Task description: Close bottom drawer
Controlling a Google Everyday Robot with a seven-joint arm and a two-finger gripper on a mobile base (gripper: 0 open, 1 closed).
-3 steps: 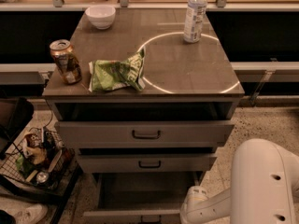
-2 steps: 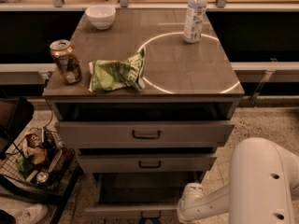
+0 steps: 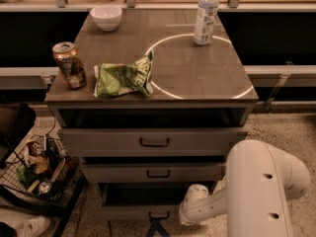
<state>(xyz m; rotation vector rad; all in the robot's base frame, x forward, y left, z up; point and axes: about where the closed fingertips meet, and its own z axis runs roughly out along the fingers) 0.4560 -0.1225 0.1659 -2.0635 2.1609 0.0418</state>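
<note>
The bottom drawer is the lowest and narrowest of the grey cabinet's three drawers. It stands partly open, and its dark inside shows behind the flat grey front. Its small black loop handle is at the middle of the front. My gripper is at the bottom edge of the view, just to the right of that handle. The white arm comes in from the lower right, with its wrist beside the drawer's right end.
The middle drawer and the top drawer stick out slightly. On the cabinet top are a can, a green chip bag, a white bowl and a water bottle. A wire basket of clutter stands on the floor at left.
The arm's wrist has moved left toward the drawer's middle. The bottom drawer's front sits further in under the cabinet than a second ago.
</note>
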